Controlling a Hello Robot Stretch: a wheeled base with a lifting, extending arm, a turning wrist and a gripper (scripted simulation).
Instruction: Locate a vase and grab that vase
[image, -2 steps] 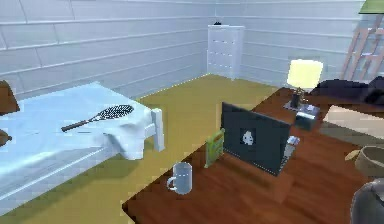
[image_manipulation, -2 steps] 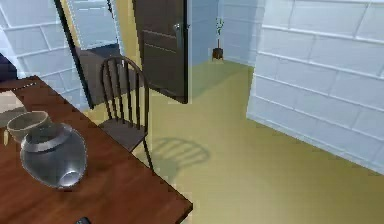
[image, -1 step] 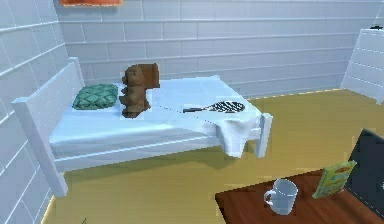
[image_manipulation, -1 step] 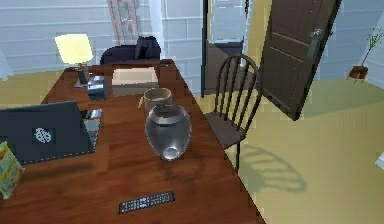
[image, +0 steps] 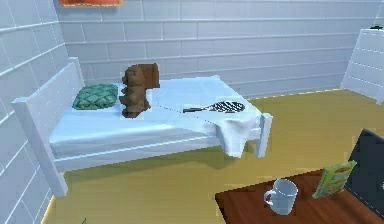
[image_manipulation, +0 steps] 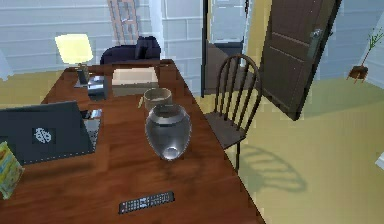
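A rounded grey, shiny vase (image_manipulation: 168, 132) stands upright on the dark wooden table (image_manipulation: 200, 175), near the middle of the arm side view. Just behind it sits a small tan bowl-like thing (image_manipulation: 156, 98). The same table's corner (image: 250, 205) appears at the forward view's bottom right.
On the table lie a laptop (image_manipulation: 45, 131), a remote (image_manipulation: 146, 203), a flat box (image_manipulation: 134, 77) and a lamp (image_manipulation: 73, 50). A wooden chair (image_manipulation: 235, 100) stands at its side, before a dark door (image_manipulation: 300, 50). Ahead are a white bed (image: 60, 125) with a teddy bear (image: 138, 88), and a white mug (image: 282, 195).
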